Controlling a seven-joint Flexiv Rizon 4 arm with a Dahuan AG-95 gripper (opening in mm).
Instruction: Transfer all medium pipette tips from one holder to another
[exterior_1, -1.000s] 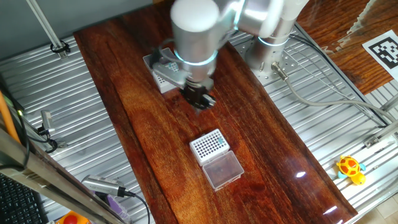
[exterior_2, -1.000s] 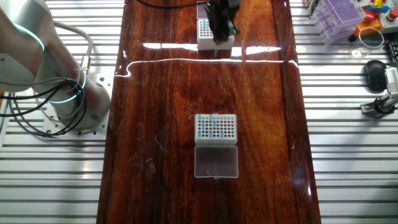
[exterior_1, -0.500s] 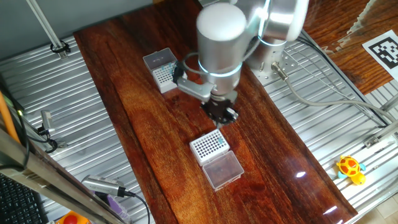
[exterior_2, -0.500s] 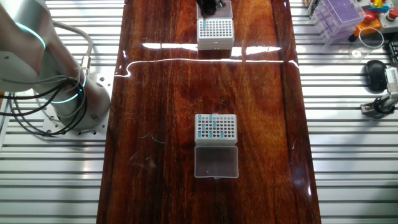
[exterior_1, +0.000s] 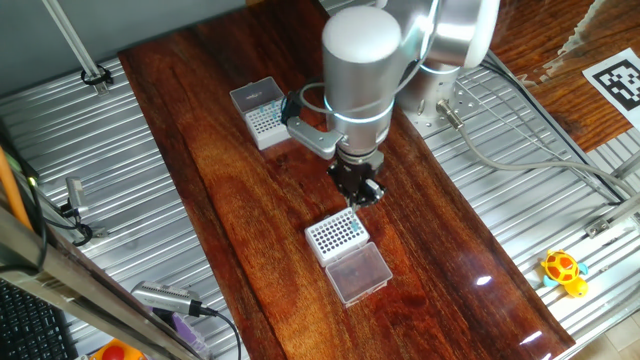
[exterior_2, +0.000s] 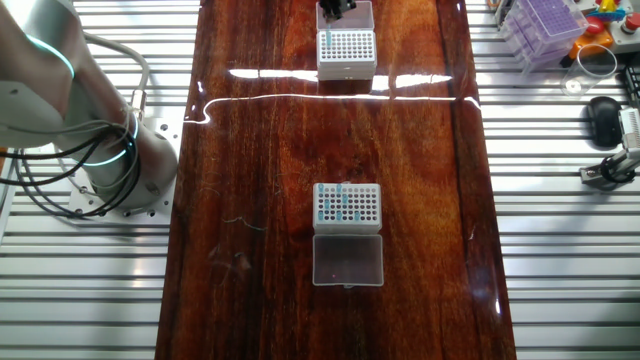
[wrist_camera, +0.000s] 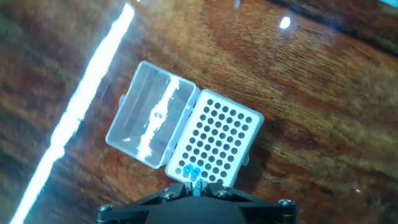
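Tool clamped on teal tip, hanging over near edge of bold-holed rack.

- In one fixed view, the source holder stands far left on the table, with its lid behind it.
- The target rack stands nearer and further right, well apart, with its lid in front of it.
- My end effector hangs just beside the target rack's far side.
- In the hand view, two pipette tips sit in the target rack, at the edge nearest me.
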